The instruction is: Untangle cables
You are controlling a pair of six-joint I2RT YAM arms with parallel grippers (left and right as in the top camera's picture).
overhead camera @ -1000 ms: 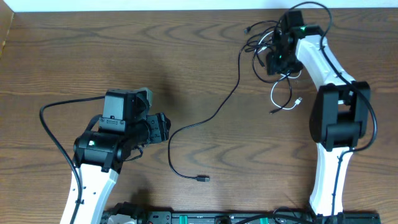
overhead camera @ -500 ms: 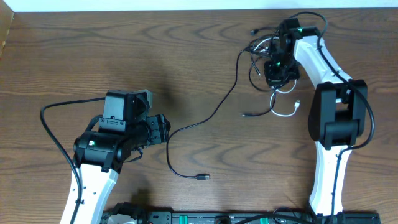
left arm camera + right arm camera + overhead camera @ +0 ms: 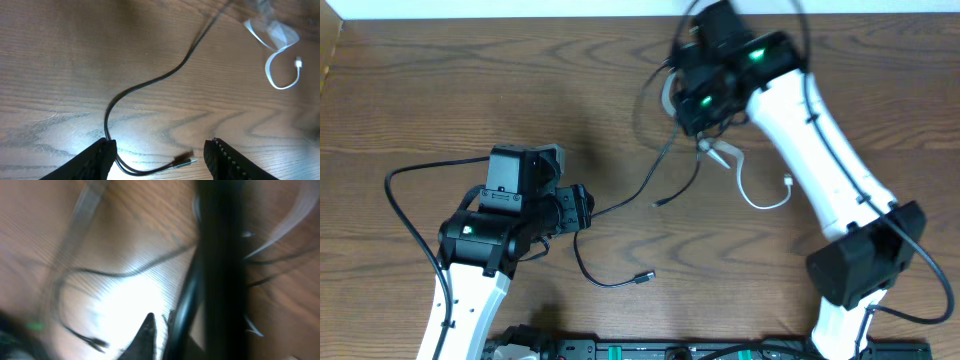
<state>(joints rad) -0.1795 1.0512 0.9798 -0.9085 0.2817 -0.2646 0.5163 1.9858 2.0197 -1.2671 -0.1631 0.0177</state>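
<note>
Shows the left gripper [image 3: 162, 157] toward the front-left of the table [image 3: 470, 80], fingers spread wide over a black cable [image 3: 167, 74], with its plug end [image 3: 184, 161] lying between them. Places the tangled cables [image 3: 670, 95] bunched at the right gripper [image 3: 703, 100] near the far edge, right of centre, a white cable [image 3: 282, 88] trailing onto the wood. Cannot tell, through motion blur, whether the right fingers are closed.

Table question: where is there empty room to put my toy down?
The table is barest at its far left corner, beyond the left arm. More bare wood lies near the front, between the loose black cable and the right arm. It is crowded around the right gripper, where the white cable and black ones bunch up.
</note>
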